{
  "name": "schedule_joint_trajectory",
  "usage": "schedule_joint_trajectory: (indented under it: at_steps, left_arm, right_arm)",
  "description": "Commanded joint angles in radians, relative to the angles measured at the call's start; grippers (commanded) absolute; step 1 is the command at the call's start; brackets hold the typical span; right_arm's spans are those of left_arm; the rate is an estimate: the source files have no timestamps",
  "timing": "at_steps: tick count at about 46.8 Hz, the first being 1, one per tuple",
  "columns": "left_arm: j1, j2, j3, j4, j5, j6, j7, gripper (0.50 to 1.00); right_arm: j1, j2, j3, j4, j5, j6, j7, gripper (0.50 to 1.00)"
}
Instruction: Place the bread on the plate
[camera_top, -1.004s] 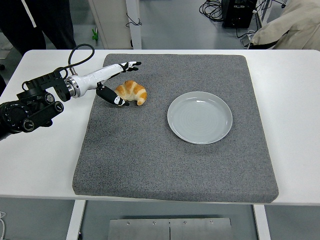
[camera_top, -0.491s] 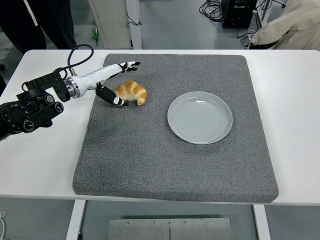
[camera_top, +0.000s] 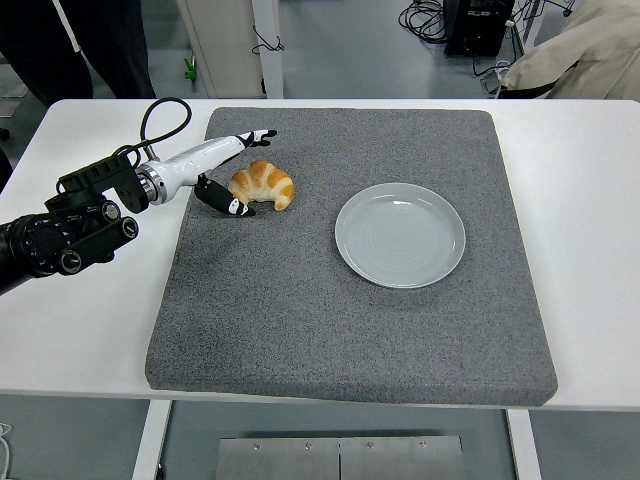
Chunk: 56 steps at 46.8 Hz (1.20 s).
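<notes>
A golden croissant (camera_top: 264, 185) lies on the grey mat (camera_top: 350, 310) at its upper left. A pale grey round plate (camera_top: 400, 235) sits on the mat to the croissant's right, with nothing on it. My left hand (camera_top: 240, 170) reaches in from the left and is spread open around the croissant's left side: the thumb lies along its near edge, the fingers (camera_top: 255, 134) stretch out behind it, apart from the bread. The right arm is out of view.
The mat covers most of the white table (camera_top: 590, 240). A black cable (camera_top: 160, 112) loops above my left forearm. A person's dark legs (camera_top: 90, 50) stand at the top left and a beige sleeve (camera_top: 580, 55) shows at the top right.
My left arm has shifted slightly toward the near side and right; the hand stays open beside the croissant. The croissant and plate have not moved.
</notes>
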Motion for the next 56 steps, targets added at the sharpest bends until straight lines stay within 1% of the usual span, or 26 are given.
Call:
schedule_joint_trajectory:
  at_steps: [1,5,11,16,26,46,48,51,56]
  left_arm:
    - [0.000,-0.009,0.000,0.005,-0.001,0.005,0.002,0.972]
    - [0.002,-0.015,0.000,0.007,-0.001,0.011,0.008,0.971]
    - [0.003,-0.026,0.000,0.018,-0.001,0.051,0.031,0.969]
    - [0.003,-0.043,0.000,0.028,-0.001,0.070,0.032,0.968]
    - [0.011,-0.089,0.000,0.084,-0.001,0.073,0.052,0.968]
    - [0.019,-0.100,0.003,0.088,-0.002,0.063,0.052,0.961]
    - [0.019,-0.100,0.004,0.090,-0.002,0.062,0.051,0.951]
    - [0.019,-0.101,0.018,0.093,-0.002,0.062,0.051,0.922]
    - [0.019,-0.101,0.023,0.094,-0.002,0.062,0.048,0.812]
  right_arm:
    - [0.000,0.000,0.000,0.000,0.000,-0.001,0.000,1.000]
    - [0.000,0.000,0.000,0.000,0.000,-0.001,0.000,1.000]
    - [0.000,0.000,0.000,0.000,0.000,-0.001,0.000,1.000]
    - [0.000,0.000,0.000,0.000,0.000,-0.001,0.000,1.000]
    - [0.000,0.000,0.000,0.000,0.000,0.001,0.000,1.000]
    - [0.000,0.000,0.000,0.000,0.000,-0.001,0.000,1.000]
    - [0.000,0.000,0.000,0.000,0.000,-0.001,0.000,1.000]
    - [0.000,0.000,0.000,0.000,0.000,-0.001,0.000,1.000]
    - [0.000,0.000,0.000,0.000,0.000,-0.001,0.000,1.000]
